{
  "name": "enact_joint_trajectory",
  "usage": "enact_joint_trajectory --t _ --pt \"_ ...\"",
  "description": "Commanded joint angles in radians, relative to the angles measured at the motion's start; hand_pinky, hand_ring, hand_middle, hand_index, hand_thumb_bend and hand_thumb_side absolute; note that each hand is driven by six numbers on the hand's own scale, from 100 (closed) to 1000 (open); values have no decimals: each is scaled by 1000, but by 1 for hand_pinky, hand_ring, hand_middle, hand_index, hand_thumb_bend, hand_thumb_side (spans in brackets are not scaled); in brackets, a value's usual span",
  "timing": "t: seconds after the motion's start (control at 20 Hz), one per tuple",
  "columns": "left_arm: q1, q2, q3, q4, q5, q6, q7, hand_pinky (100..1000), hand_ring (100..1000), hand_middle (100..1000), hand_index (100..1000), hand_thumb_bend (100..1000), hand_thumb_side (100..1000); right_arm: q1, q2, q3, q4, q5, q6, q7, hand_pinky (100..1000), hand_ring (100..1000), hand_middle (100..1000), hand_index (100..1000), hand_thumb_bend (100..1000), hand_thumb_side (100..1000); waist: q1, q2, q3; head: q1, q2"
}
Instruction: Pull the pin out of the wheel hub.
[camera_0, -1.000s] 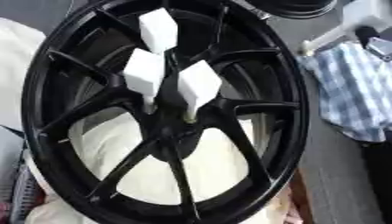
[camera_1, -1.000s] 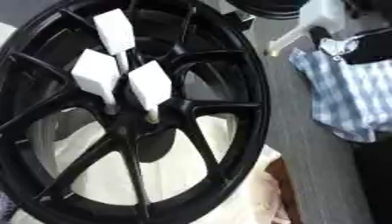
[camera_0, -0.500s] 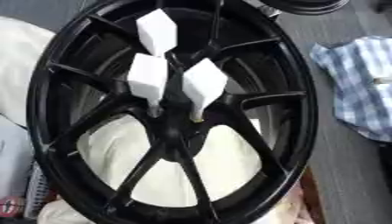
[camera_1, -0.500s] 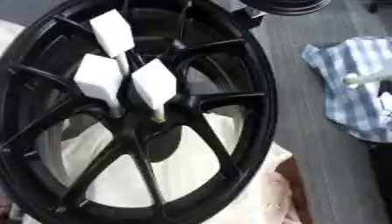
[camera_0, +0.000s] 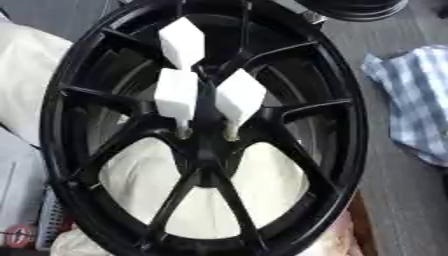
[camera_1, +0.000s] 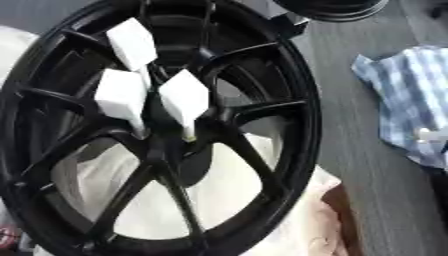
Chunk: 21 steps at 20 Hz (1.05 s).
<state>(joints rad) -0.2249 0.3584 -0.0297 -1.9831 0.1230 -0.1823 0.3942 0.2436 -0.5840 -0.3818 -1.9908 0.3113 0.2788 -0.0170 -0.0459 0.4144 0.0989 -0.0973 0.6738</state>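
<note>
A black wheel (camera_0: 206, 135) is lying on pale cloth (camera_0: 210, 190), three white-headed pins (camera_0: 238, 97) sticking up around its hub (camera_0: 206, 150); neither robot hand is showing, so I can't tell their state.

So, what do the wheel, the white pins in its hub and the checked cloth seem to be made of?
The wheel looks like cast metal with glossy black paint: thin rigid spokes and soft highlights along the rim. The three white pins look like matte plastic or foam: blocky heads without shine on thin stems; I cannot tell which. The checked cloth is woven fabric, blue and white, lying in folds.
</note>
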Motion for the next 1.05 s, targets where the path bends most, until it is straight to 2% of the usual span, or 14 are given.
enact_joint_trajectory --t 0.05,0.1,0.15,0.2,0.25,0.3,0.4,0.5,0.55,0.8,0.95,1.05 --pt "-6 9 10 -17 2 -4 -4 673 773 577 770 100 726 -4 -18 -13 -9 -29 -1 -23 963 1000 836 912 100 200 -1 -27 -2 6 -15" --pt "-6 9 9 -17 2 -4 -5 673 773 577 770 100 726 -8 -22 -12 -9 -40 -12 -28 966 1000 846 929 100 200 -2 -27 -2 6 -14" --pt "-6 9 9 -17 2 -4 -5 673 773 577 770 100 728 -11 -25 -12 -9 -49 -22 -31 968 1000 851 937 100 339 -3 -27 -2 5 -14" --pt "-5 9 9 -17 2 -4 -6 673 773 577 770 100 728 -14 -28 -12 -9 -57 -33 -33 969 1000 860 951 100 582 -5 -27 -1 6 -15" --pt "-5 8 9 -17 2 -3 -6 673 774 577 770 100 729 -16 -30 -12 -9 -63 -41 -32 970 1000 869 961 100 669 -6 -27 -1 6 -15" --pt "-5 7 9 -17 3 -2 -6 673 773 577 770 100 728 -19 -31 -12 -9 -66 -44 -31 966 1000 855 952 100 673 -7 -27 -1 6 -15" --pt "-6 8 9 -17 3 -3 -7 674 773 576 769 100 726 -26 -31 -11 -9 -84 -43 -39 954 983 812 912 100 619 -8 -28 0 7 -15" --pt "-9 9 9 -17 4 -4 -7 674 773 577 769 100 724 -41 -33 -4 -9 -131 -64 -65 932 918 727 841 100 460 -8 -29 2 9 -16" --pt "-10 10 9 -17 4 -5 -7 674 773 577 769 100 723 -48 -35 2 -9 -165 -86 -84 928 901 705 808 100 445 -8 -29 2 9 -16" --pt "-17 12 4 -17 10 -6 -12 674 773 577 769 100 721 -90 -70 53 -9 -331 -246 -135 912 848 629 750 100 511 -9 -32 8 8 -15" --pt "-21 13 2 -17 12 -6 -15 674 773 577 768 100 719 -120 -85 83 -9 -414 -310 -151 913 830 607 727 100 563 -9 -33 12 8 -16" --pt "-23 14 1 -17 12 -6 -17 675 773 577 768 100 718 -140 -88 103 -9 -464 -345 -167 910 820 597 716 100 560 -8 -33 16 10 -19"
